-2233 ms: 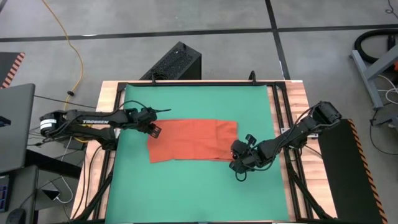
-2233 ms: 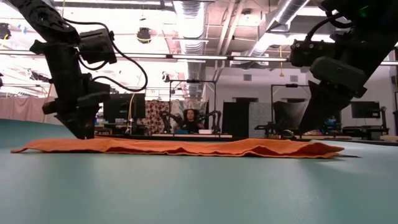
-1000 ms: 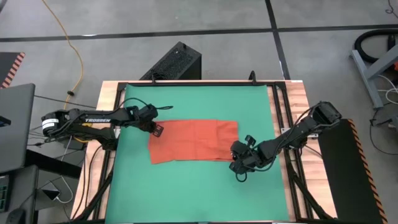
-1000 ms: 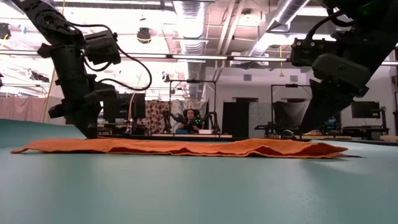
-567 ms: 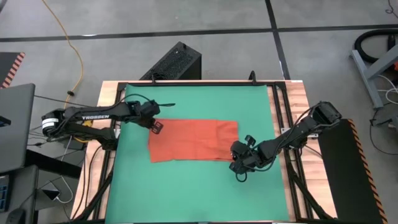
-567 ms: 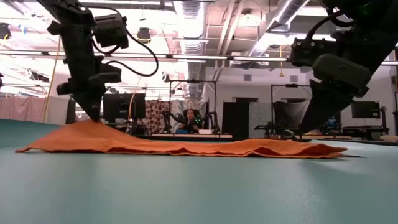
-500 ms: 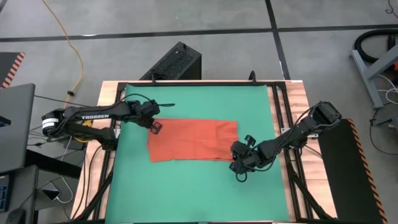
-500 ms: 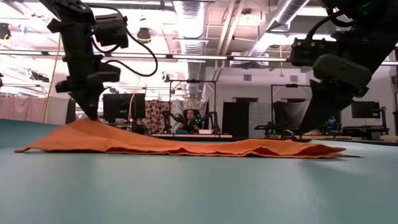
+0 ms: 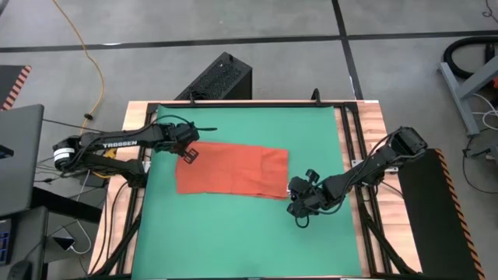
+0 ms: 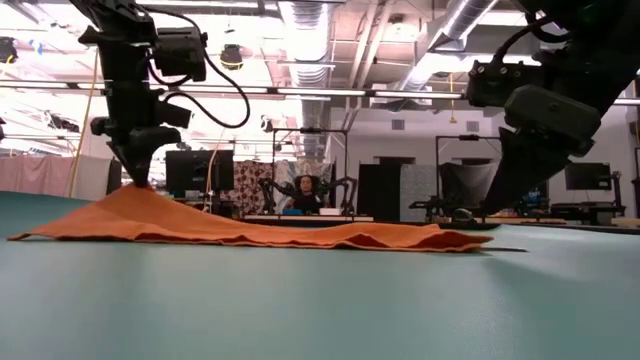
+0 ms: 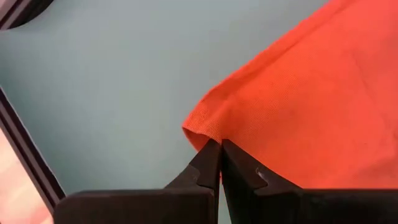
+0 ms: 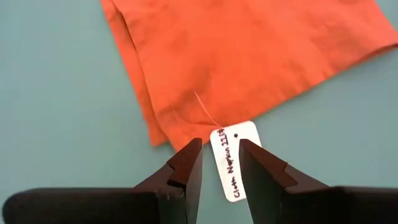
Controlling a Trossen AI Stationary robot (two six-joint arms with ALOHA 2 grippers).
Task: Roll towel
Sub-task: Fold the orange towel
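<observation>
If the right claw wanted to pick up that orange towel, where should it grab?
Probably the near right corner of the towel, beside its white tag. It lies flat on the mat there, so come straight down with fingers astride the edge. The right gripper hovers open there; the left gripper pinches the far left corner.

1. Table (image 9: 354, 155): wooden frame, light wood strips showing along left and right edges; dark rails run just inside both strips.
2. Green mat (image 9: 249, 233) covers the working surface between the rails, flat and smooth.
3. Towel (image 9: 233, 169), orange-red, lies directly on the mat near its centre, spread as a long rectangle. Low view: one end is raised off the mat in a peak, the rest lies flat with slight ripples.
4. White tag (image 12: 236, 160) lies on the mat at the towel's edge.
</observation>
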